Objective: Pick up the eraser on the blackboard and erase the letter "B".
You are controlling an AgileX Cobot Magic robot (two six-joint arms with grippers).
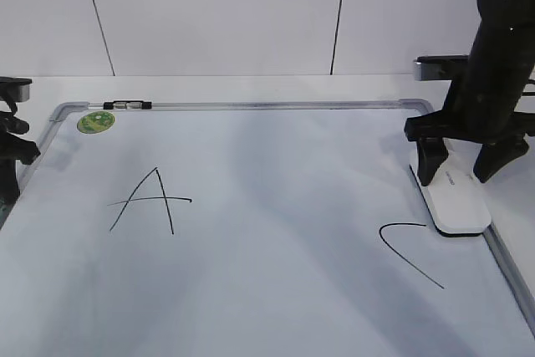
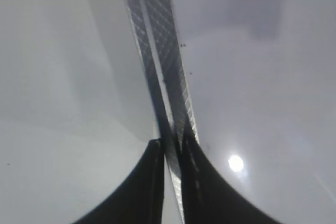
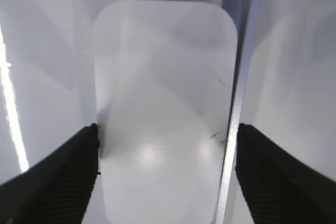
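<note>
The blackboard (image 1: 276, 206) is a white board with a grey frame. It bears a black "A" (image 1: 150, 200) at the left and a black "C" (image 1: 405, 248) at the right. No letter "B" shows between them. The white eraser (image 1: 456, 198) lies flat at the board's right edge, against the frame. My right gripper (image 1: 456, 175) is open and straddles it. In the right wrist view the eraser (image 3: 163, 103) fills the gap between the fingers (image 3: 165, 171); the right finger is outside the frame rail (image 3: 239, 93). My left gripper (image 1: 12, 152) is shut on the board's left frame (image 2: 157, 51), pinched between the fingers (image 2: 174, 148).
A round green sticker (image 1: 96, 121) and a small black-and-clear clip (image 1: 127, 105) sit at the board's far left corner. A white wall stands behind the table. The right arm's dark body rises above the eraser.
</note>
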